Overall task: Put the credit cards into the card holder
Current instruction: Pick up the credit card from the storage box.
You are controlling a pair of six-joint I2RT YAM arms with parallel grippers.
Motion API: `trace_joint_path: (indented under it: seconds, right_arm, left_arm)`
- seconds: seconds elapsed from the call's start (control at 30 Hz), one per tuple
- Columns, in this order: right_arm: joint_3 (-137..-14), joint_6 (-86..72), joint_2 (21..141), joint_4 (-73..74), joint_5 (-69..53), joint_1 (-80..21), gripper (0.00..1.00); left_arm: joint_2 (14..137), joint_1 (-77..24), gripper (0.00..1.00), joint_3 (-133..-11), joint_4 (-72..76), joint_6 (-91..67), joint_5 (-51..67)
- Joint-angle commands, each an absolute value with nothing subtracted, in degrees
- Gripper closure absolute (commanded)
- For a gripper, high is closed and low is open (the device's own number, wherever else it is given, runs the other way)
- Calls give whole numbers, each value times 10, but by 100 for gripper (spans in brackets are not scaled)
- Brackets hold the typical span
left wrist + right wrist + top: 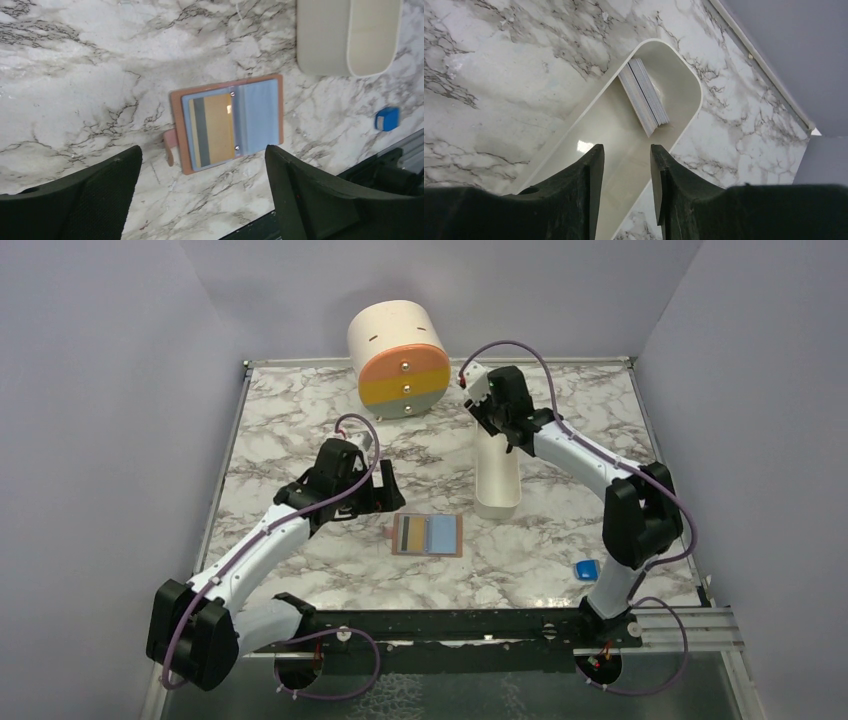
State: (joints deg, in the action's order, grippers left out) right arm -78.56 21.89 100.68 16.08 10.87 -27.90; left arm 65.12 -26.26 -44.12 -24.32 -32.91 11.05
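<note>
Right jaws near credit cards [646, 97]

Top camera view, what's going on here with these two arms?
The right gripper hangs open over the far end of the white tray, above a stack of credit cards standing on edge there, none grasped yet. The left gripper hovers open over the card holder, which lies open on the marble table with one tan card already in it.

Soft, even light, weak shadows; small glare on the tray [692, 95] just ahead of the right tool [626, 151].
</note>
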Motion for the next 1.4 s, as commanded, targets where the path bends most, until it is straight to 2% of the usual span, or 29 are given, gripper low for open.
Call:
trace_joint_path:
  seconds: [0.0,0.13,0.47,0.73,1.13,1.37]
  right_arm:
    - [-796,343,1045,112,100,-266,59]
    - [-821,372,1085,120,99,-249,56]
    - [-852,399,1153,99,110,-246,57]
    - [-855,434,1194,31,178,-245,60]
    - [-855,431,1212,28,170,-243,58]
    - [-867,428,1206,18,180,-243,63]
  left_arm:
    - [616,-261,1,-456,-255,-307,106]
    - [587,-260,1,-444,-256,-304,99]
    - [505,-261,1,-416,-256,-289,46]
    - [513,-260,1,-417,-266,-287,40]
    - [514,-260,1,-415,-266,-289,36]
    - [513,-261,1,-414,-266,-290,34]
